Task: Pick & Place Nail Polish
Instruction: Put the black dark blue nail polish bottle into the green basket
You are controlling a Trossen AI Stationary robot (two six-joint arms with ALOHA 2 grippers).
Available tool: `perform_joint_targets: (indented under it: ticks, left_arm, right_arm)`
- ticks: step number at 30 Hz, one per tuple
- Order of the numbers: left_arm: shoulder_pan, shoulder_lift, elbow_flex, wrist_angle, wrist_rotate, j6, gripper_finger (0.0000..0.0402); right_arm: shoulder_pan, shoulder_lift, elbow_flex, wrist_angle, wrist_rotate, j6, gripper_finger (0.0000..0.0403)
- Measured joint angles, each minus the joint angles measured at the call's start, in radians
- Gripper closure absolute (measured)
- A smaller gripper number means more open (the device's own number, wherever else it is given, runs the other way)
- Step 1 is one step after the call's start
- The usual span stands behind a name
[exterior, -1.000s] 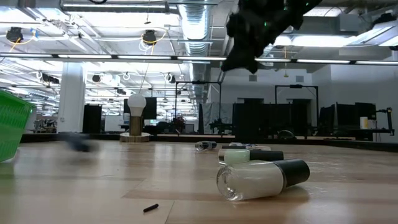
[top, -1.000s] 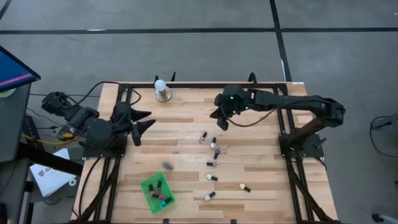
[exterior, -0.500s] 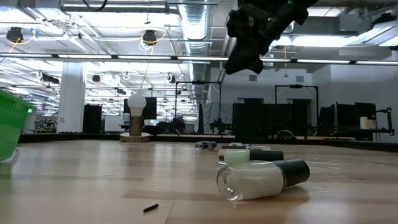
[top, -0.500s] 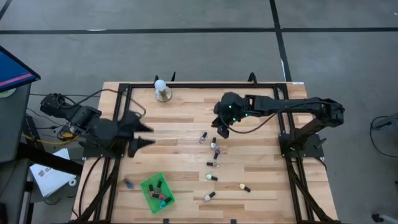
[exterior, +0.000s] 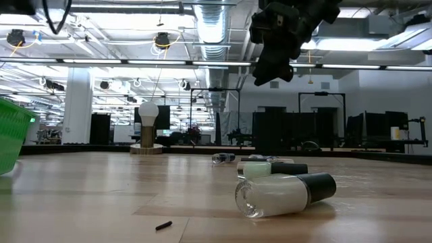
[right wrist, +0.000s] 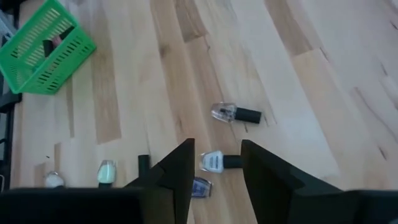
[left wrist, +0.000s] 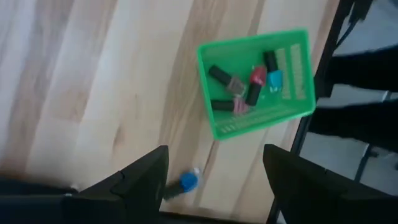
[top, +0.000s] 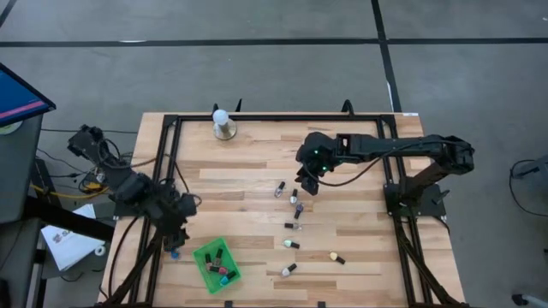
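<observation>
The right gripper [top: 306, 181] hangs above the tabletop [top: 257, 180] right of its middle, fingers parted to a moderate gap and empty, directly over the far end of a loose line of nail polish bottles. In the right wrist view a pale bottle [right wrist: 222, 162] lies straight ahead between the two fingertips, its dark cap pointing across the gap toward one finger, so its long axis runs roughly finger to finger and not across the closing line; a wrist turn will probably be needed before descent. A clear bottle [right wrist: 236, 114] lies just beyond it and a blue-purple bottle [right wrist: 200, 187] just beside it, close enough to be knocked. The right arm is by far the nearer arm to this cluster. The left gripper [top: 178, 229] sits at the left edge of the tabletop, jaws wide and empty, over a blue bottle [left wrist: 184, 182] lying on the wood outside the green basket [left wrist: 295, 71] near the front-left corner; the basket already holds several bottles. More bottles [top: 291, 244] trail toward the front edge. The wood is bare and flat, with free room around the cluster. A white ball-topped stand [top: 223, 125] stands by the far edge, well apart.
</observation>
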Motion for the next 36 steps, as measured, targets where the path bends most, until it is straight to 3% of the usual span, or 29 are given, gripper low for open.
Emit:
perform_joint_targets:
  ticks: [5,8,14,18,26,36]
  left_arm:
    - [-0.109,0.043,-0.044,0.014,-0.050,-0.142,0.0142]
    - [-0.160,0.045,-0.109,0.070,-0.052,-0.272,0.0140]
    - [-0.268,0.045,-0.226,0.244,-0.046,-0.350,0.0139]
    - [-0.318,0.045,-0.292,0.275,-0.017,-0.465,0.0133]
    - [-0.384,0.046,-0.372,0.344,-0.016,-0.484,0.0130]
    - [-0.384,0.046,-0.450,0.397,-0.018,-0.445,0.0131]
  right_arm:
    - [0.000,0.000,0.000,0.000,0.001,-0.001,0.0279]
    - [0.000,0.000,0.000,0.001,0.000,-0.002,0.0280]
    - [-0.001,0.000,0.000,0.001,0.001,-0.001,0.0280]
    - [0.005,0.000,0.000,0.000,0.001,0.000,0.0280]
    - [0.013,0.000,0.000,0.001,0.000,0.005,0.0280]
    - [0.013,0.000,0.000,0.001,0.001,0.018,0.0280]
